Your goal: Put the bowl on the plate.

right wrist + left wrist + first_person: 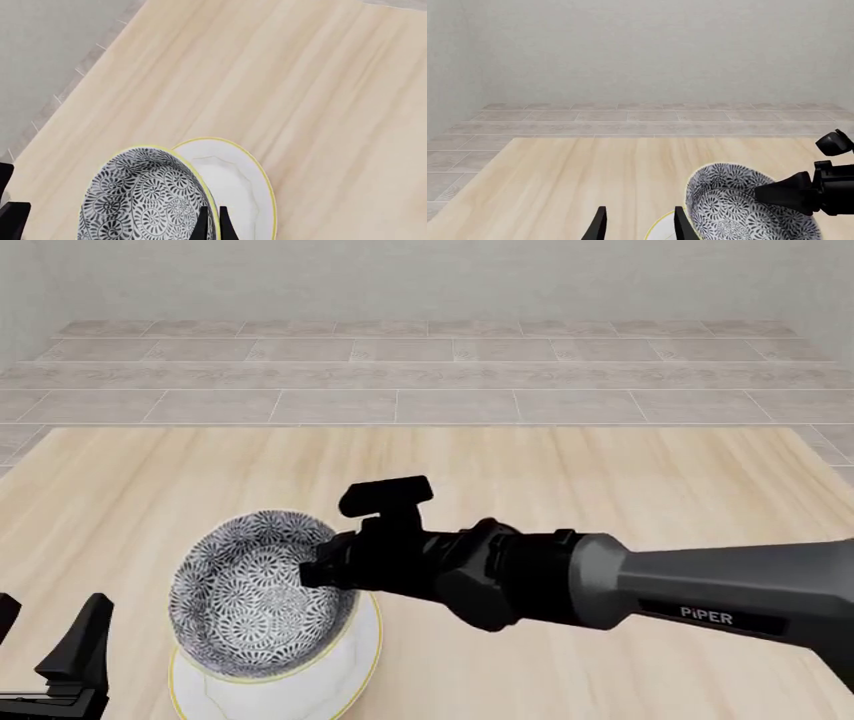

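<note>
The bowl [254,595], patterned in dark grey and white, is tilted on its side over the white plate [287,695] with the yellow rim. My right gripper [323,570] is shut on the bowl's rim. The right wrist view shows its fingers [203,222] pinching the rim of the bowl [143,200], with the plate [237,185] beside and below. I cannot tell if the bowl touches the plate. My left gripper [47,640] stands open and holds nothing at the near left, just left of the plate. In the left wrist view the bowl [734,210] and the right gripper [764,192] show beyond it.
The wooden table [601,470] stretches far and right of the plate. Beyond its far edge lie a tiled floor [427,380] and a plain wall. The right arm [694,590] reaches across the near right of the table.
</note>
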